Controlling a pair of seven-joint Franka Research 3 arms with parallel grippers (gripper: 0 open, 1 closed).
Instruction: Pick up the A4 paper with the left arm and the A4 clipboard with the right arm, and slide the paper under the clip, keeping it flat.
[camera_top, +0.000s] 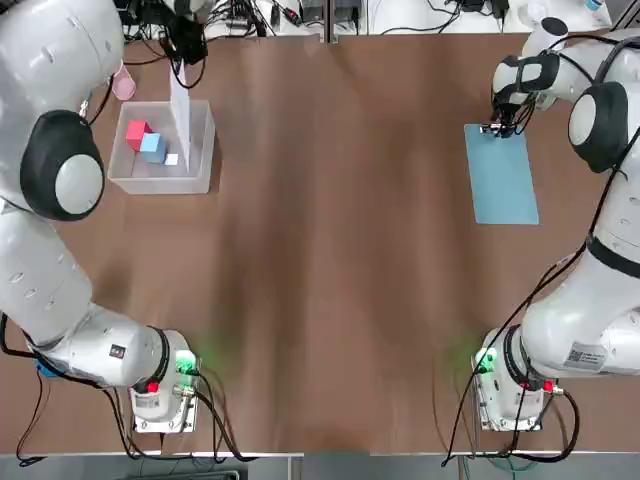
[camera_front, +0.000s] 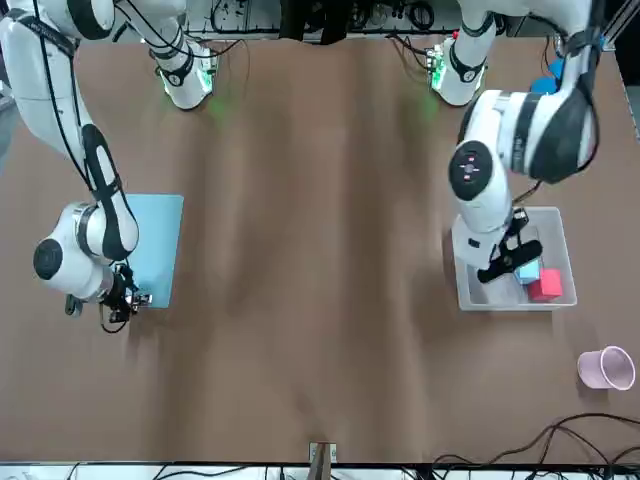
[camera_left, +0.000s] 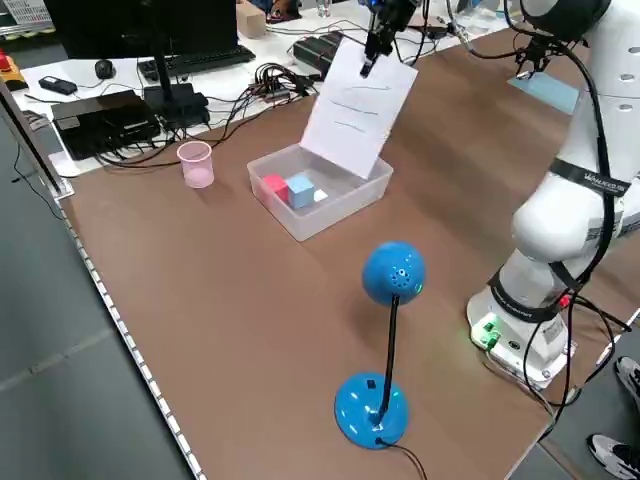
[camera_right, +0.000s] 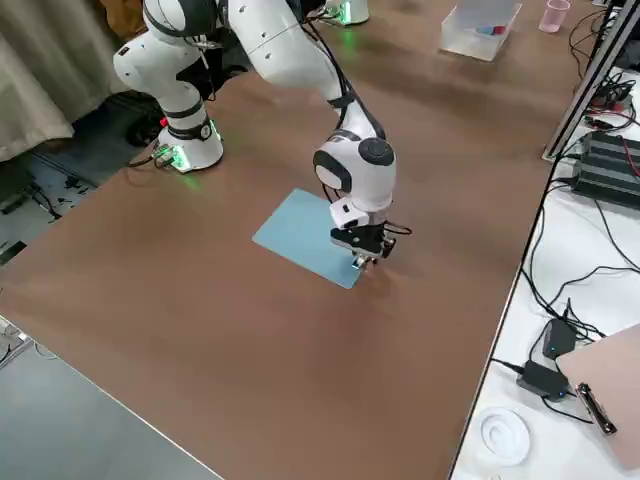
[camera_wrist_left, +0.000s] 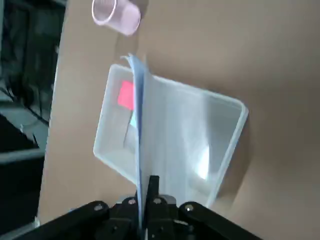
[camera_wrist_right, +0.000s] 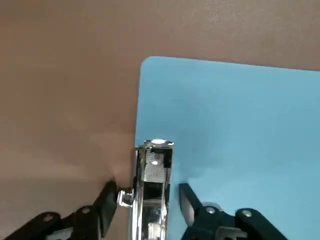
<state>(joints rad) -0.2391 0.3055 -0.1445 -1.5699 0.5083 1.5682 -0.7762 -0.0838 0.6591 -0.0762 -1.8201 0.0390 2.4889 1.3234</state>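
White paper (camera_left: 357, 118) hangs pinched in our left claw (camera_wrist_left: 146, 196) above the bin (camera_top: 200, 170) at ten o'clock; our right claw (camera_wrist_right: 145, 200), part-open, straddles the clip (camera_wrist_right: 152, 172) at two o'clock. Clipboard (camera_top: 500, 172) unlifted on the worktop (camera_top: 330, 250).

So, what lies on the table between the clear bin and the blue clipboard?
Nothing: in the top view, only bare brown table stretches from the bin to the clipboard.
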